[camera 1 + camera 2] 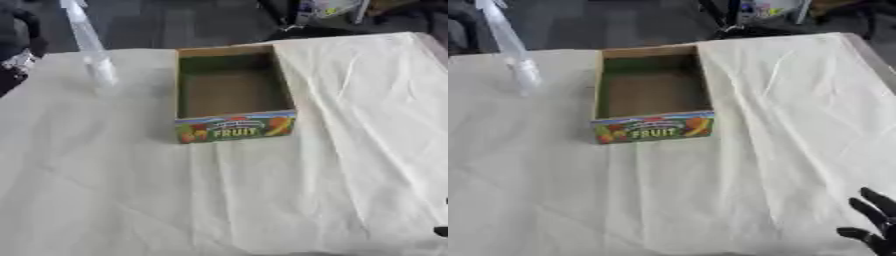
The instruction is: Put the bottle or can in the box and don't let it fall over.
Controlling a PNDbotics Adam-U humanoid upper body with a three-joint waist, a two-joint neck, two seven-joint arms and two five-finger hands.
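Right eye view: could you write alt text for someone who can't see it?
An open, empty cardboard box marked FRUIT sits on a cream tablecloth, with a clear bottle to its left. The robot's black right hand, fingers up, shows at the lower right corner.

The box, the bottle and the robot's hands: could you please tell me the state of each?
Fruit box: open-topped, empty, upright on the cloth.
Clear bottle: standing on the table left of the box, outside it, not held.
Right hand: idle at the lower right corner, fingers straight.
Left hand: not visible.

Fruit box point(653, 95) ctr, clear bottle point(522, 72) upright left, right hand point(875, 225) bottom-right, fingers straight
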